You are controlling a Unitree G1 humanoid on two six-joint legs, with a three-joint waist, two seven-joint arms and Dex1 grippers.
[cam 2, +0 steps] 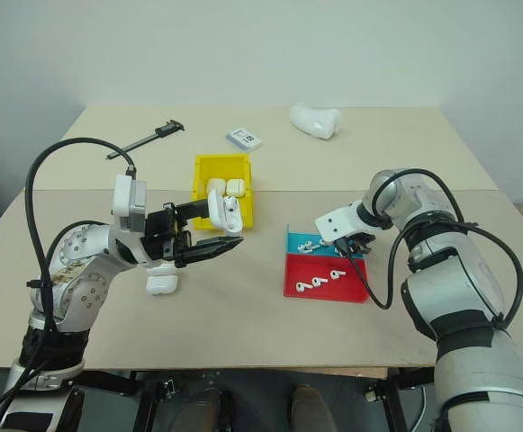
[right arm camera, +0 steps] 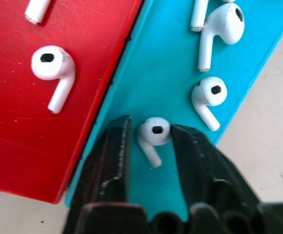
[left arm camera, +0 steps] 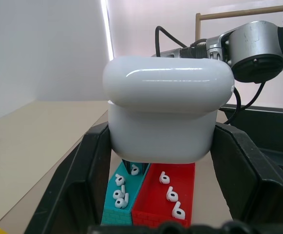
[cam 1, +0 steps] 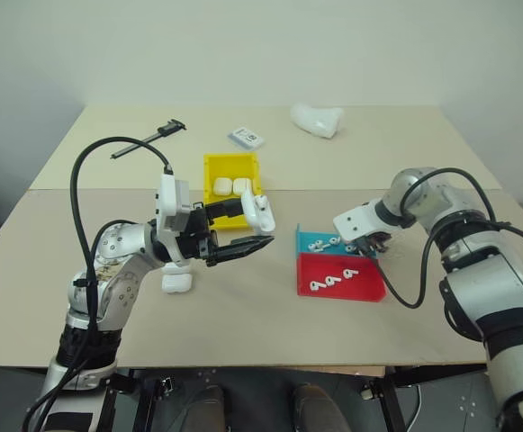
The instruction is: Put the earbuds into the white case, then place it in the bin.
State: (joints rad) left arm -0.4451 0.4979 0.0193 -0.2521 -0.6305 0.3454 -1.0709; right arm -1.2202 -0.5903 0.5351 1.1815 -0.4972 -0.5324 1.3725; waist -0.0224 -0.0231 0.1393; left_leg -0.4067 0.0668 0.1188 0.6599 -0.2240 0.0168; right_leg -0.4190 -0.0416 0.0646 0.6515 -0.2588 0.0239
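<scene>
My left hand clamps the case — one earbud in it already; my right hand straddles an earbud, not pinched, bin waiting.

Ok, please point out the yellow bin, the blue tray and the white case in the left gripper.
yellow bin (cam 1: 211,176), left eye view, its left wall.
blue tray (right arm camera: 170,73), right wrist view, bare floor.
white case (left arm camera: 165,85), left wrist view, its lid.
</scene>
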